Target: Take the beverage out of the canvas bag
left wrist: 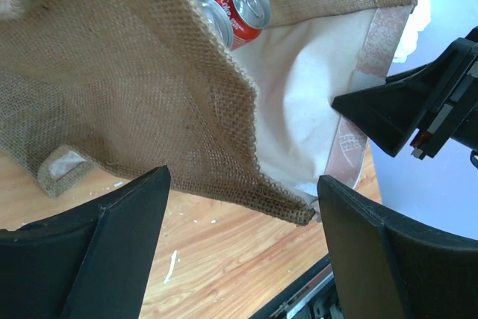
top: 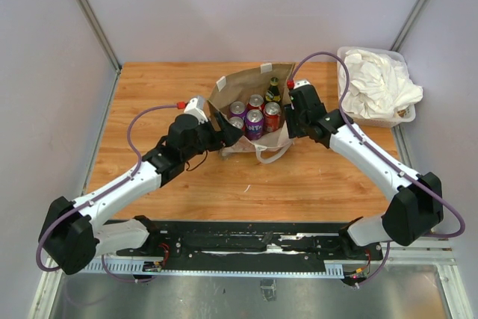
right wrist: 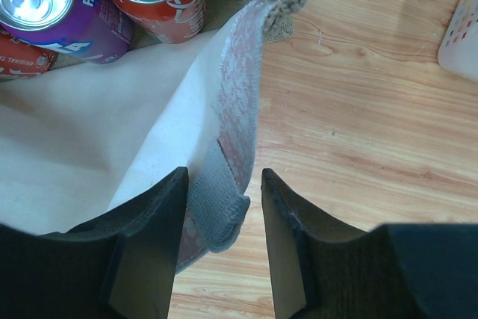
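Canvas bag: five cans, one bottle. Left claw open at corner; right claw open astride rim.

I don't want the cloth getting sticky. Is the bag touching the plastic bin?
Apart. Top view shows bare table between canvas bag and plastic bin.

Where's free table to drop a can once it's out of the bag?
Best: bare table in front of the bag, between the left arm and right arm. Also the far-left corner, beyond the left gripper. Crowded: both bag flanks, and the strip toward the bin, where the right gripper sits.
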You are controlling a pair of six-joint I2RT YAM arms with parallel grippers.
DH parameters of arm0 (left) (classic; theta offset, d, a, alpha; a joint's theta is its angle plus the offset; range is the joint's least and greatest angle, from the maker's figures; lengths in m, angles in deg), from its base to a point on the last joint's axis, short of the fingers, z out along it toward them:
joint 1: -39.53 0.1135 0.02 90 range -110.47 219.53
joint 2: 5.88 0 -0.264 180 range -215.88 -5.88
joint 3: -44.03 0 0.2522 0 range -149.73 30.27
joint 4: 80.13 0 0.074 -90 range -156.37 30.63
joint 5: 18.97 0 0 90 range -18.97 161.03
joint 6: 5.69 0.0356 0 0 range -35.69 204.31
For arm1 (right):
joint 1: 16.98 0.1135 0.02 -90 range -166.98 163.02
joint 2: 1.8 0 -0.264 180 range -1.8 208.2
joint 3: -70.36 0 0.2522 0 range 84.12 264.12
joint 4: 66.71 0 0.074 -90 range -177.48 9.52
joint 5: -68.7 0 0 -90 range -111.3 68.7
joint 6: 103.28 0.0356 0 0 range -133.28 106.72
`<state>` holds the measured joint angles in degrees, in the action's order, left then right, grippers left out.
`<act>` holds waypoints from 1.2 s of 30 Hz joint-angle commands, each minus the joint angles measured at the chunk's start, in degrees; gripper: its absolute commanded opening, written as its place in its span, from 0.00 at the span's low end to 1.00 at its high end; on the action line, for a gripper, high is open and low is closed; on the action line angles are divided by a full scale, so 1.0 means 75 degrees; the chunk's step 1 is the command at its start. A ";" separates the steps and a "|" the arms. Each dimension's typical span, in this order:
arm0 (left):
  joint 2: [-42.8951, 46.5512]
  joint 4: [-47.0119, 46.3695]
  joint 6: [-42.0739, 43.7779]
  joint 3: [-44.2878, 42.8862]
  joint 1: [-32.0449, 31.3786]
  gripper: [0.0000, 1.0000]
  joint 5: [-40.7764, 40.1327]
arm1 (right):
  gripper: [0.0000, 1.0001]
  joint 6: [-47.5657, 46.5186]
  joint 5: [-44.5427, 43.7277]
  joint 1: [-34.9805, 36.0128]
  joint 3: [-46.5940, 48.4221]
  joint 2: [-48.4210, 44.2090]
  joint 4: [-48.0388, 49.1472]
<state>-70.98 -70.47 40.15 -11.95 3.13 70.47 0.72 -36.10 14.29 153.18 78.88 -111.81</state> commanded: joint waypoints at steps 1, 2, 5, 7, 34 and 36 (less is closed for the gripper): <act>-0.0091 0.0614 0.0164 0.0168 -0.0125 0.78 -0.0520 | 0.45 -0.0141 -0.0219 0.0170 0.0072 -0.0081 -0.0136; -0.0070 0.0669 0.0185 0.0257 -0.0132 0.75 -0.0587 | 0.45 -0.0136 -0.0227 0.0175 0.0073 -0.0079 -0.0129; -0.0050 0.0722 0.0229 0.0546 -0.0138 0.65 -0.0652 | 0.45 -0.0101 -0.0219 0.0179 0.0065 -0.0045 -0.0092; -0.0068 0.0716 0.0259 0.0705 -0.0147 0.58 -0.0668 | 0.45 -0.0093 -0.0199 0.0169 0.0077 -0.0006 -0.0076; -0.0360 0.1479 0.0412 0.0842 -0.0535 0.39 -0.1431 | 0.67 -0.0741 -0.0082 0.0878 0.2197 -0.0471 -0.0234; -0.0355 0.1492 0.0318 0.0836 -0.0619 0.39 -0.1471 | 0.63 -0.0798 -0.0093 0.1091 0.2389 -0.0349 -0.0201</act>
<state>-73.95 -65.96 42.69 -5.85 -0.26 63.13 -3.98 -36.39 19.45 168.06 75.67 -113.03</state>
